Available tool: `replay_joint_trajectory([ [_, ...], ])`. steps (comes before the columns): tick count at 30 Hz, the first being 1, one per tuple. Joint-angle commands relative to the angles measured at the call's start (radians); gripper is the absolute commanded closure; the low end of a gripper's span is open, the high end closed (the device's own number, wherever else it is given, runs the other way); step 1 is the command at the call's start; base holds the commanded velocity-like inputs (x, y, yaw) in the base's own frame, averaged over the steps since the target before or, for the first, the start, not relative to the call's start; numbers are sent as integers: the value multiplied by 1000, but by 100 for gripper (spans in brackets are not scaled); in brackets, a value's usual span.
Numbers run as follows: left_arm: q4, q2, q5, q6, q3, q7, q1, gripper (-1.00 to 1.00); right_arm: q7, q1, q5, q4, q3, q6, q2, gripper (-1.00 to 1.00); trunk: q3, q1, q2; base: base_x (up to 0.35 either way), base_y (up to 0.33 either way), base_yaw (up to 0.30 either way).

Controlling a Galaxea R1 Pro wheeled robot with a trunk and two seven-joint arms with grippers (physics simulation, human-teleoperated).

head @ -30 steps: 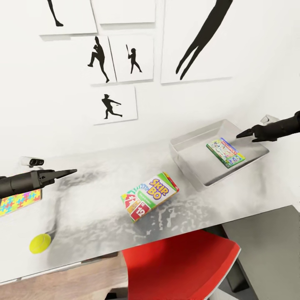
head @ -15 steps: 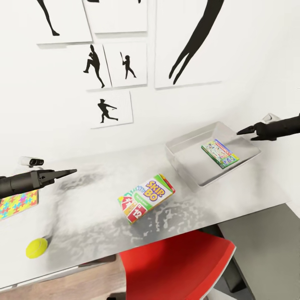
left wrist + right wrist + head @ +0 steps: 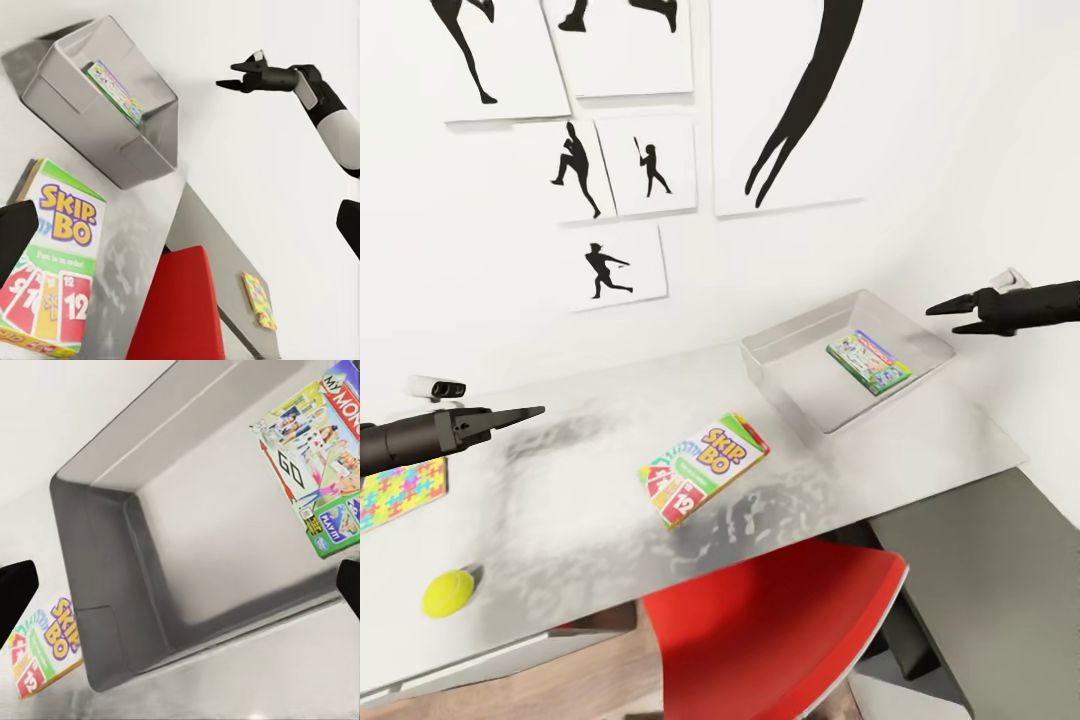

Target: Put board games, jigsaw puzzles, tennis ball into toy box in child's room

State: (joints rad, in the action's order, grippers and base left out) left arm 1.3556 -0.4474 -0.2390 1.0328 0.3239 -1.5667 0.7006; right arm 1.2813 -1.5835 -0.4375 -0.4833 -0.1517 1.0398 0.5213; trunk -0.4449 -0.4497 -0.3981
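The Monopoly box (image 3: 868, 362) lies inside the toy box (image 3: 780, 345). The Skip-Bo box (image 3: 703, 468) sits on the table (image 3: 570, 500). The right gripper (image 3: 943, 311) is spread apart, empty; the left gripper (image 3: 530, 411) is spread apart too.

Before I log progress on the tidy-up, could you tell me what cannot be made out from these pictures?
- Colourful jigsaw puzzle: cut off by the head view's left edge, partly behind the left arm.
- Monopoly box: cropped by the right wrist view's edge.
- Left gripper: jaws too slim in the head view to judge open or shut.
- Flat patterned piece on the lower desk: too small to identify.
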Motion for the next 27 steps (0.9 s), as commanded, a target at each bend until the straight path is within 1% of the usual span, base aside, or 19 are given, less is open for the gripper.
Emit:
replay_joint_trajectory([
  [1,0,-1,1,11,0,-4,0,-100,21,2,-11,0,-7,7,-2,-100,0,0,-2,-178,116,-109],
  [9,-3,-2,1,8,3,-4,0,-100,100,22,-9,0,-12,7,-18,-100,13,0,-2,-97,64,-116],
  [14,-10,-2,2,8,7,-4,0,-100,133,30,-1,0,-13,7,-38,-100,21,0,-2,-151,147,-123],
  [18,-12,-2,3,8,7,-4,0,-100,147,46,8,0,-13,7,-61,-100,28,0,-2,-164,172,-125],
  [19,-12,-2,3,8,7,-4,0,-100,147,46,8,0,-13,7,-61,-100,30,0,-2,-138,144,-126],
  [24,-13,-3,3,8,11,-4,0,-100,154,71,13,0,-14,7,-83,-100,37,0,-2,-72,75,-122],
  [27,-13,-3,3,8,13,-4,0,-100,155,76,14,0,-14,7,-87,-100,40,0,-2,-24,27,-67],
])
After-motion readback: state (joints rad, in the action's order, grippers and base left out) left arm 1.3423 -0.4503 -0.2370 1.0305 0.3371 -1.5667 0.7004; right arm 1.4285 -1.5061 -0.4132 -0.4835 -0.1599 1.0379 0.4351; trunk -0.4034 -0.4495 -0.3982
